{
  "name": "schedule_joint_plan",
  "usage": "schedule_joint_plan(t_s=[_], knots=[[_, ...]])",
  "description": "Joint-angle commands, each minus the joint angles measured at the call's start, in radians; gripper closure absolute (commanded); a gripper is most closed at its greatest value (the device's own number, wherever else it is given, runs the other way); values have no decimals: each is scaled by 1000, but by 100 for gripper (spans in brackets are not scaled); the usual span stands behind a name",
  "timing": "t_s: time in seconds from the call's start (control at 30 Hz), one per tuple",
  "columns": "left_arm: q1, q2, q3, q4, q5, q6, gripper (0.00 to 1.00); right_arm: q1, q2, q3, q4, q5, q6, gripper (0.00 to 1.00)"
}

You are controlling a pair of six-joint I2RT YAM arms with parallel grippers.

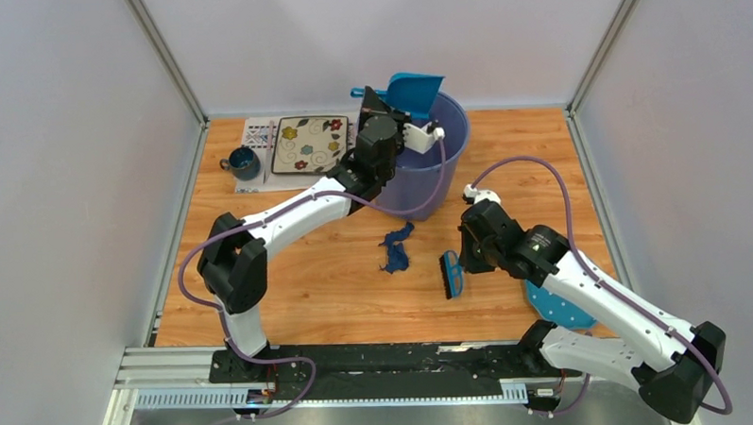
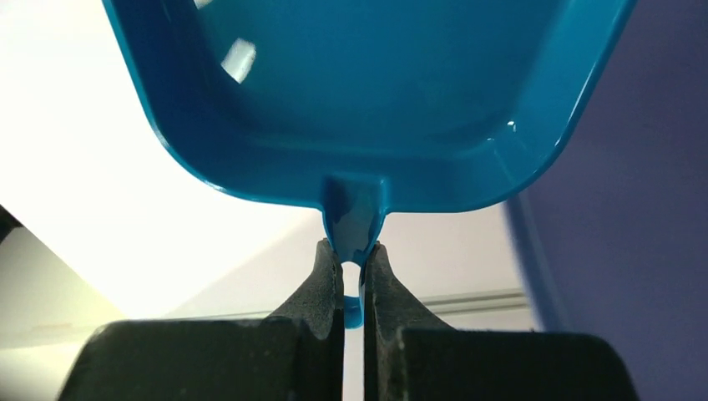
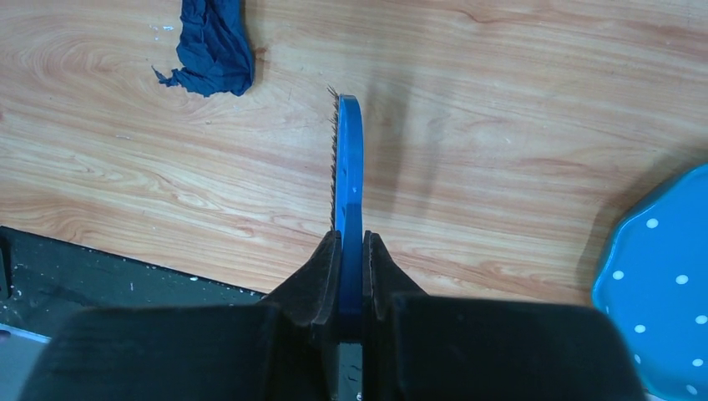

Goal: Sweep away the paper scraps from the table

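**Right gripper (image 3: 351, 244) clamped on brush (image 3: 348, 159), one scrap (image 3: 213, 46) left on table (image 3: 501, 100)**

One dark blue crumpled scrap is seen on the bare wood near the middle of the table, between the bucket (image 1: 447, 163) and the arm bases. No other scraps can be made out. Just to its right, the brush is held on edge by the right gripper, with the bristles turned toward the scrap and apart from it. Whether the bristles touch the wood cannot be told. Further back, the pan (image 2: 376, 83) is pinched by its handle in the left gripper (image 2: 353, 255), whose jaws are closed on it. The pan is held tilted over the bucket, and its inside looks empty. A polka-dot plate (image 3: 659, 276) lies at the near right, partly under the right arm.

Trouble is judged likeliest if a stroke is made while the pan is up at the bucket. With nothing to receive it, the scrap could be pushed toward the near edge and lost. So light a piece might also be caught in the bristles or flicked aside by a fast stroke. The pan's thin handle might twist in the grip when it is set down
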Motion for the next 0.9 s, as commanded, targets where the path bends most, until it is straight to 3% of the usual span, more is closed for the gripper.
schedule_joint_plan(t_s=[0.0, 0.07, 0.13, 0.27, 0.4, 0.5, 0.53, 0.6, 0.73, 0.87], knots=[[-3, -83, 205, -206, -21, -196, 100, -5, -1, 49, 12, 14, -46, 100], [0, -101, 355, -491, 21, -347, 100, -5, 16, 72, 27, -3, -103, 100], [1, -130, 423, -601, 64, -490, 100, -2, 29, 98, 39, -24, -178, 100], [23, -199, 452, -872, 95, -637, 100, 12, 46, 155, 128, -38, -340, 100], [163, -296, 433, -1202, 250, -943, 100, 70, 95, 178, 214, -36, -515, 100], [329, -406, 270, -1344, 455, -1068, 100, 109, 161, 184, 283, -6, -615, 100], [369, -472, 132, -1352, 524, -1079, 100, 109, 206, 187, 295, -15, -626, 100], [469, -530, -10, -1372, 570, -1087, 100, 109, 258, 209, 314, -9, -646, 100], [555, -629, -349, -1436, 681, -1067, 100, 130, 434, 290, 225, 10, -602, 100], [557, -672, -555, -1439, 722, -1007, 100, 192, 519, 304, 182, 16, -531, 100]])
